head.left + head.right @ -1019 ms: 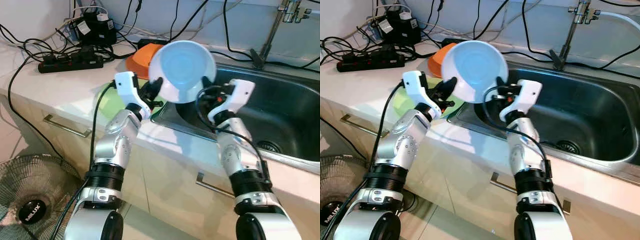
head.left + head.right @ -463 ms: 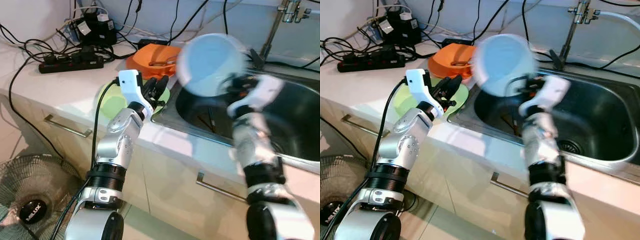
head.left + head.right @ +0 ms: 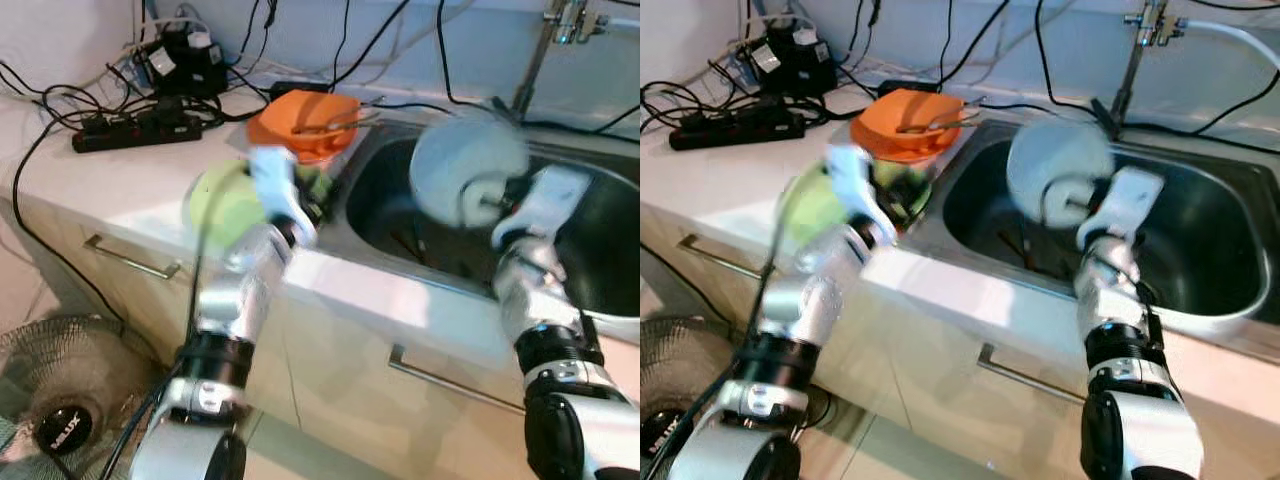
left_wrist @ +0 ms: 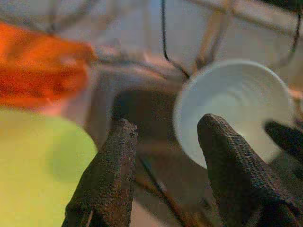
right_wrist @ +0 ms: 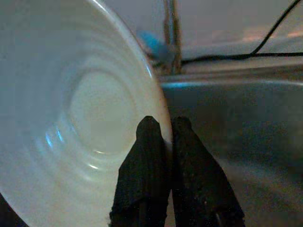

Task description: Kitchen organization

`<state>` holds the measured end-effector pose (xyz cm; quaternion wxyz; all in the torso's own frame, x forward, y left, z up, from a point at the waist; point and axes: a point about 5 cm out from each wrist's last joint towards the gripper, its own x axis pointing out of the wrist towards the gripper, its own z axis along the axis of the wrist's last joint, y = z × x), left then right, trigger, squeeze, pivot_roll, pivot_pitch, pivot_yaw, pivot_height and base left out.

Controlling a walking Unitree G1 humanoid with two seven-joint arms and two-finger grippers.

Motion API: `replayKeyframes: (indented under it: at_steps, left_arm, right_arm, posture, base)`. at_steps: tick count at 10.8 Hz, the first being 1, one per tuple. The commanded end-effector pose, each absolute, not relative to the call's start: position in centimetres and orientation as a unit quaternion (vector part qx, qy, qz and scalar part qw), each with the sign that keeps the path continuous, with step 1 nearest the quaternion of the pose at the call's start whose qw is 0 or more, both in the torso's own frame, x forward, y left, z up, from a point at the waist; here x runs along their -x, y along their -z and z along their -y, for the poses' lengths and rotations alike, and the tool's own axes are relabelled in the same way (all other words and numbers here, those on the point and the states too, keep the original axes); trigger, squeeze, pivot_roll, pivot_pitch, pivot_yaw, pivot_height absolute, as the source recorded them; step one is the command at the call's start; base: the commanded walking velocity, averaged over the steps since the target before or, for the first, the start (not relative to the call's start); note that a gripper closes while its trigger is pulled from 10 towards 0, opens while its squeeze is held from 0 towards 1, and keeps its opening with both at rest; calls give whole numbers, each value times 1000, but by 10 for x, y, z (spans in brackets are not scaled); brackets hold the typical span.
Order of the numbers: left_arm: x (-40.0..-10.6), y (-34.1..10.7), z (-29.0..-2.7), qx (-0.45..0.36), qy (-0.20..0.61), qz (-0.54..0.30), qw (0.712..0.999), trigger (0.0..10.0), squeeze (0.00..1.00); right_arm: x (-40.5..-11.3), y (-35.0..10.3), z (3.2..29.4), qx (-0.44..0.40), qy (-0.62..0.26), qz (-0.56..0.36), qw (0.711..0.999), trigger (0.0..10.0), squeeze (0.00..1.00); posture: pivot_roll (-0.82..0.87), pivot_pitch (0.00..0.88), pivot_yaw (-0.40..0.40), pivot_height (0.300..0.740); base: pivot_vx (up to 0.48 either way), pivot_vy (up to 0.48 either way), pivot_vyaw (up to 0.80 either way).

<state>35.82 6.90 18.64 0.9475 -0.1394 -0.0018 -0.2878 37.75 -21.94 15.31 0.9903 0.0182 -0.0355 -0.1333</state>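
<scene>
Carried rightward since before, the round white ceramic bowl [image 3: 468, 170] now hangs over the steel sink [image 3: 1200, 240], its rim pinched by the right gripper [image 5: 163, 137]; the left gripper [image 4: 163, 165] gapes, empty, above the lime-green plate [image 3: 225, 200].

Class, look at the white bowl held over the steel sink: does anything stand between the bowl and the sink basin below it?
Nothing visible does. The right gripper pinches the round white bowl by its rim above the stainless steel sink; dark utensils lie on the bottom.

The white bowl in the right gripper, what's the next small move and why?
Probably lower it into the sink. The right gripper pinches the white bowl by its rim, tilted in the air over the basin. The left gripper is open, away from it.
</scene>
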Motion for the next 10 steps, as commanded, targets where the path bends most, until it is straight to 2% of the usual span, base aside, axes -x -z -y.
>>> replayKeyframes:
  at_steps: [1,3,10]
  left_arm:
    - [-353,-176,-68,104,316,-35,942,10000,0]
    - [-343,-162,-67,78,335,-70,936,10000,0]
    - [-334,-156,-68,56,341,-96,933,10000,0]
  right_arm:
    - [-386,-172,212,30,118,63,991,10000,0]
    - [-391,-165,203,115,98,28,988,10000,0]
    - [-392,-138,180,151,37,-60,986,10000,0]
  posture:
    - [146,0,79,740]
    - [156,0,75,740]
    - [177,0,67,740]
  base:
    - [0,0,0]
    - [0,0,0]
    - [0,0,0]
